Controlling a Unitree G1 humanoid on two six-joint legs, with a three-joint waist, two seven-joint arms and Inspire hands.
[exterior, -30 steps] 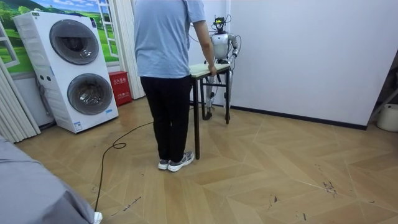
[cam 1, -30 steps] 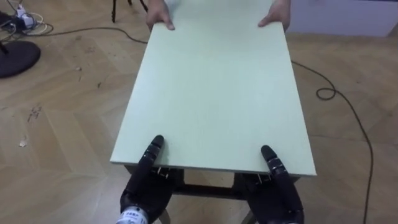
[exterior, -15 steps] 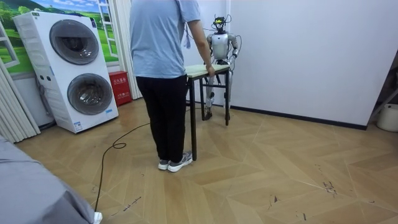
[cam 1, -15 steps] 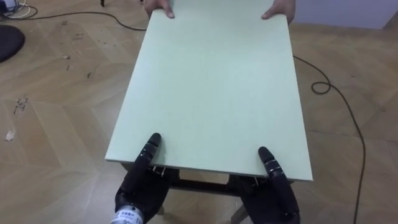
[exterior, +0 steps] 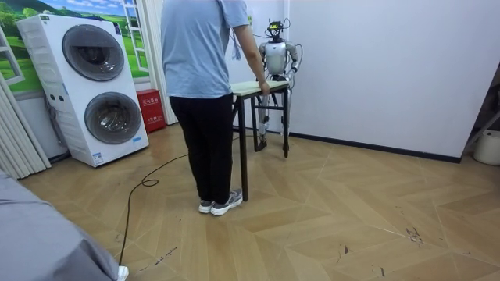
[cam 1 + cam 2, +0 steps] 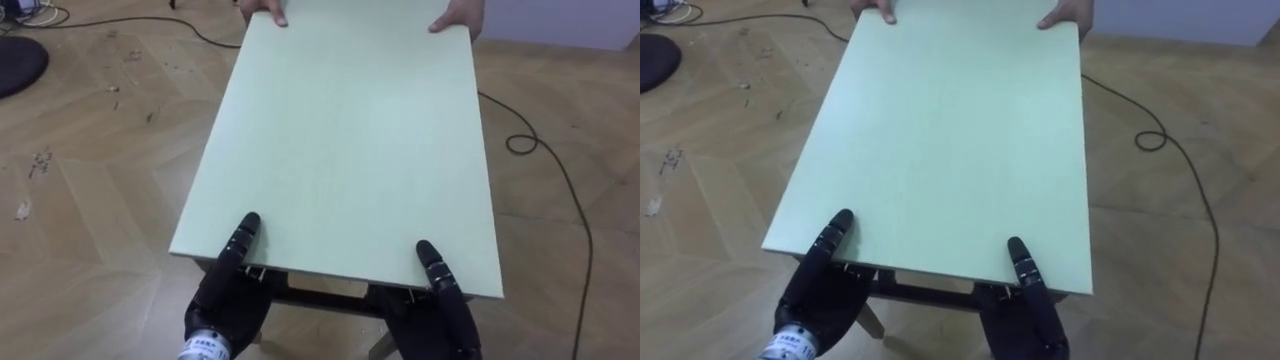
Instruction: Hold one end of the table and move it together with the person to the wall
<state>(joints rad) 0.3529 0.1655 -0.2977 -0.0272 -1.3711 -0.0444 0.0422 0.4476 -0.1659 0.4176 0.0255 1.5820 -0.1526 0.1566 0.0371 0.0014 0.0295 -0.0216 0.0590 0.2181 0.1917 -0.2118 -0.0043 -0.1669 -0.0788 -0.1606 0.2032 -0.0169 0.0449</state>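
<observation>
The table (image 6: 340, 150) is being held between the robot at its near short edge and a person (image 5: 203, 78) at its far short edge. The left hand (image 6: 225, 300) is clamping one near corner, with its thumb lying on the top and its palm beneath. The right hand (image 6: 440, 310) is clamping the other likewise. This wide grip is probably resisting twist. The person's hands (image 6: 458, 15) are gripping both far corners. Right of the table, a cable (image 6: 540, 160) is trailing on the floor. Left of the table, bare floor is offering the freer path.
</observation>
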